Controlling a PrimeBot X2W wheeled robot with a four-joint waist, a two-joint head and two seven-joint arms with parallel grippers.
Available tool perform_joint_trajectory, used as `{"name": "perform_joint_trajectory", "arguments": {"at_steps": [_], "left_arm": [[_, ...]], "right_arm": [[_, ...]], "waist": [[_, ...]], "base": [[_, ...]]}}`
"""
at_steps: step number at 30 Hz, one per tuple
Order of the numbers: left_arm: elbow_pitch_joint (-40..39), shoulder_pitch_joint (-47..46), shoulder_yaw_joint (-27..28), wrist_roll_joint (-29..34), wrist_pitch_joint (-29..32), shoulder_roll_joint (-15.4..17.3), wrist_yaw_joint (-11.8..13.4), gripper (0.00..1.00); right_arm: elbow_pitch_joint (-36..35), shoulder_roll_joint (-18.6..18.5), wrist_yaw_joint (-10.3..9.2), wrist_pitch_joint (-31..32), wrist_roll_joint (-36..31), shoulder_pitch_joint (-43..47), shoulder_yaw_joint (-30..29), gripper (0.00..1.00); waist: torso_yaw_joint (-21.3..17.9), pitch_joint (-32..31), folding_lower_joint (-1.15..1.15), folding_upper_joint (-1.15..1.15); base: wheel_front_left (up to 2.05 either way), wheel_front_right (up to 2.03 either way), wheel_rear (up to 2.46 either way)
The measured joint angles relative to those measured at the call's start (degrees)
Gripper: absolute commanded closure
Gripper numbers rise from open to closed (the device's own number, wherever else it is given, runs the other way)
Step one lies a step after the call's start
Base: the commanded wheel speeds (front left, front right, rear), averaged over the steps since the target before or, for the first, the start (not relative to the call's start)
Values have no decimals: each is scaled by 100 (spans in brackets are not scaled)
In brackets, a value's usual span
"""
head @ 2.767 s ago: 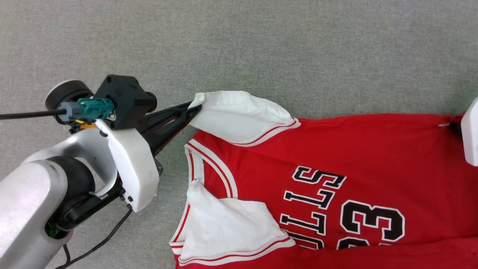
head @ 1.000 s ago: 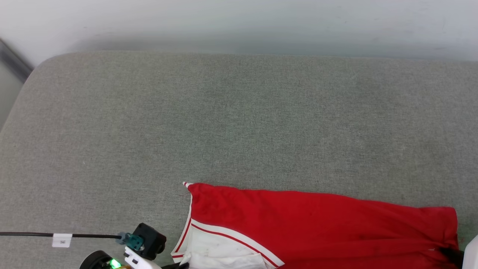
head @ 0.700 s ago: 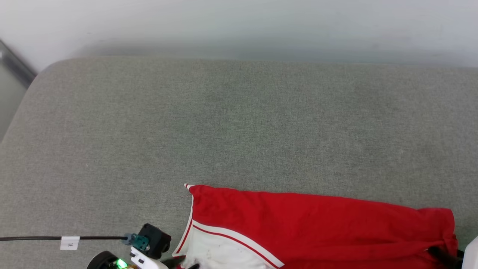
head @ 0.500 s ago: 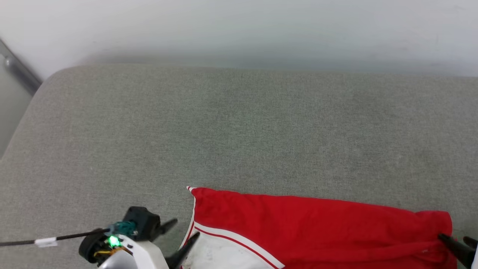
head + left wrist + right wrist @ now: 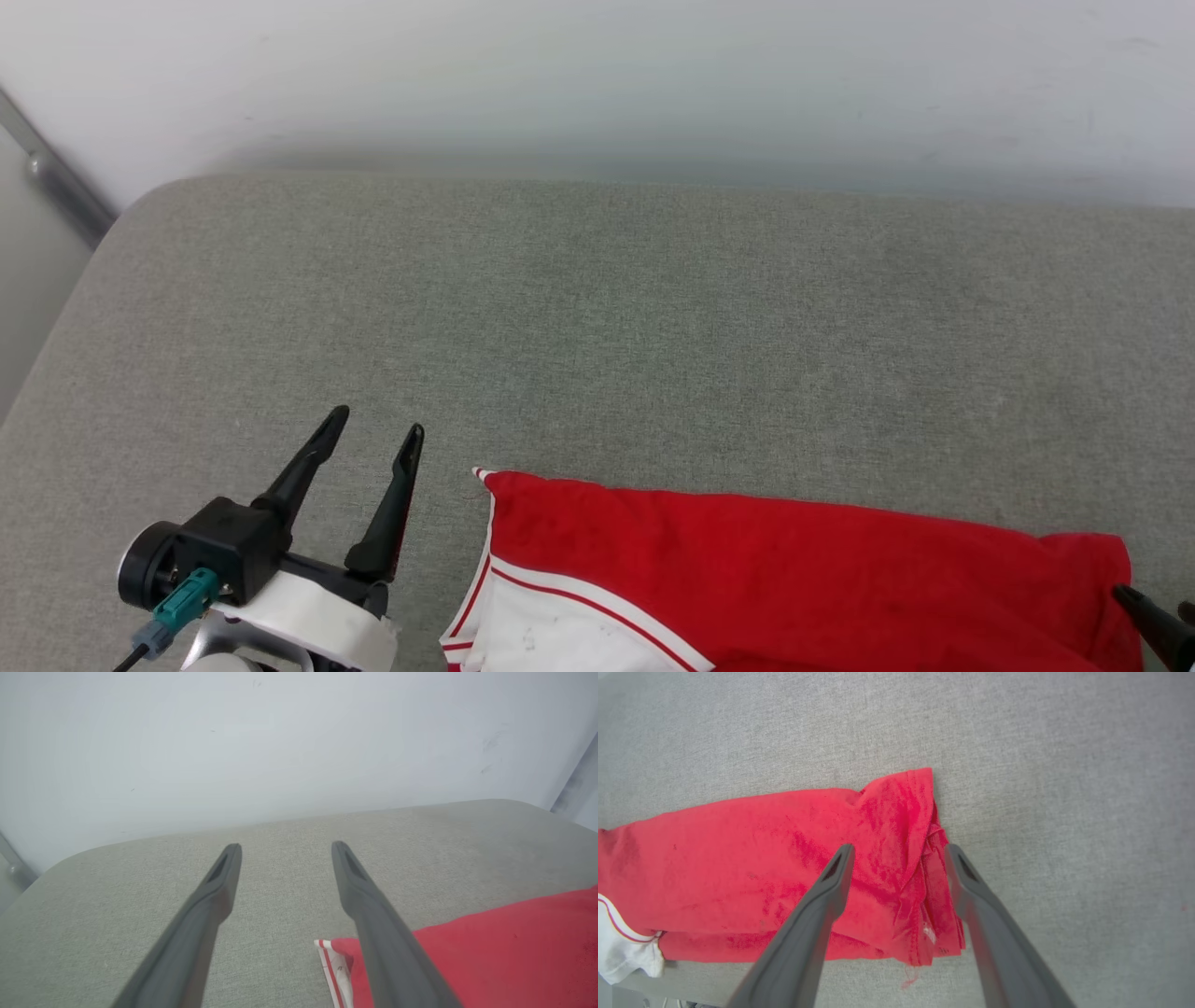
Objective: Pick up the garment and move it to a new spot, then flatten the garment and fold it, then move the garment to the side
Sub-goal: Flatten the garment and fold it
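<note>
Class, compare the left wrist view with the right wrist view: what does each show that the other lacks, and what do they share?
Left wrist view, not the right: the pale wall behind the rounded far edge of the grey cushion, the striped trim corner of the garment, and the left gripper, open. Right wrist view, not the left: the garment's bunched hem end, a white sleeve, and the right gripper, open, fingers framing that hem end. Both: the red garment lying on the grey cushion, with no cloth gripped.
</note>
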Motion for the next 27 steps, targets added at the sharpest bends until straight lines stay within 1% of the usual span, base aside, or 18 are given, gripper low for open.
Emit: {"name": "perform_joint_trajectory", "arguments": {"at_steps": [2,4,6,8,9,11,12,13,15,20,25,26,27], "left_arm": [[35,44,164,202,-118,-120,91,0],[25,96,403,356,-157,-314,155,0],[-90,110,720,730,-160,-553,177,0],[-192,194,1050,957,-166,-864,162,0],[-215,283,1179,1110,-167,-988,114,0],[-220,447,1417,1421,-167,-1131,9,0],[-214,515,1538,1485,-168,-1236,-56,0],[-201,579,1626,1559,-167,-1339,-146,0],[-143,670,1752,1784,-167,-1439,-328,0],[-62,701,2090,2057,-168,-1782,-733,0],[36,701,2342,2287,-167,-2036,-1057,0],[52,701,2390,2321,-167,-2087,-1107,0],[66,701,2440,2356,-168,-2130,-1159,0]], "right_arm": [[155,197,0,-58,-88,-3,-156,0],[311,381,0,-205,-153,-37,-348,0],[513,481,0,-378,-278,-105,-504,0],[733,567,0,-542,-293,-200,-576,0],[857,611,0,-616,-292,-244,-590,0],[1074,655,0,-731,-304,-289,-556,0],[1180,675,0,-781,-305,-294,-548,0],[1289,684,0,-839,-316,-302,-550,0],[1480,684,0,-961,-363,-341,-567,0],[1837,670,4,-1174,-400,-434,-587,0],[2053,612,-7,-1244,-198,-510,-411,0],[2080,582,-13,-1241,-104,-514,-343,4],[2095,553,-20,-1240,-25,-514,-267,65]], "waist": [[16,27,0,0],[37,71,0,0],[70,127,0,0],[97,191,0,0],[107,222,1,0],[123,274,0,0],[130,298,0,0],[137,321,0,0],[153,358,0,0],[211,418,0,0],[225,441,0,0],[223,440,0,0],[217,437,0,0]], "base": [[0,0,0],[0,0,0],[0,0,0],[0,0,0],[0,0,0],[0,0,0],[0,0,0],[0,0,0],[0,0,0],[0,0,0],[0,0,0],[0,0,0],[0,0,0]]}}
